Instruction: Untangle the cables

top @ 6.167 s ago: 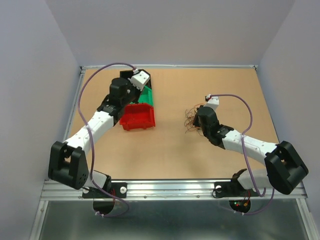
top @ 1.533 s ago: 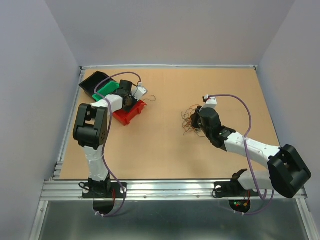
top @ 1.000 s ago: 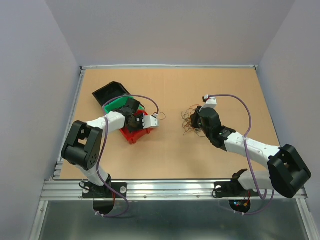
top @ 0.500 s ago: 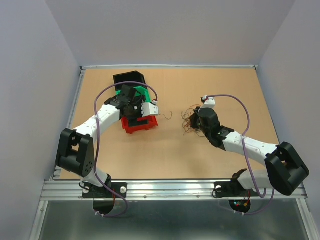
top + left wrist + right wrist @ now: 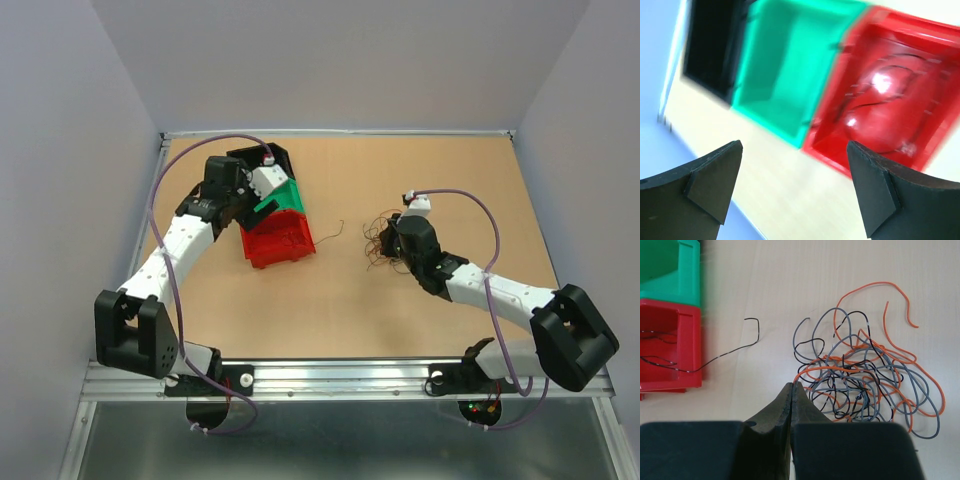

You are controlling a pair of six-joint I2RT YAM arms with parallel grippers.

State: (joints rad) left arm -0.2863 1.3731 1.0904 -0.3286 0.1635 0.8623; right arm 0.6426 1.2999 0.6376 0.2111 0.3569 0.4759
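The cables (image 5: 870, 380) are a tangle of thin orange, grey and black wires on the table, seen in the top view as a cables bunch (image 5: 383, 240). My right gripper (image 5: 792, 386) is shut, its tips at the bunch's left edge, with an orange wire clamped between them; from above, the right gripper (image 5: 397, 237) sits over the bunch. One loose black wire (image 5: 725, 352) runs from the red bin (image 5: 665, 350) out onto the table. My left gripper (image 5: 795, 165) is open and empty above the bins, seen from above as the left gripper (image 5: 255, 205).
Three bins stand in a row at the left: a black bin (image 5: 265, 160), a green bin (image 5: 292, 195) and the red bin (image 5: 280, 238). Dark wires lie inside the red bin (image 5: 890, 95). The left wrist view is blurred.
My left gripper has opened and let go of the black wire, which now lies half in the red bin. It has swung back to the far left over the bins. The right arm has barely moved.
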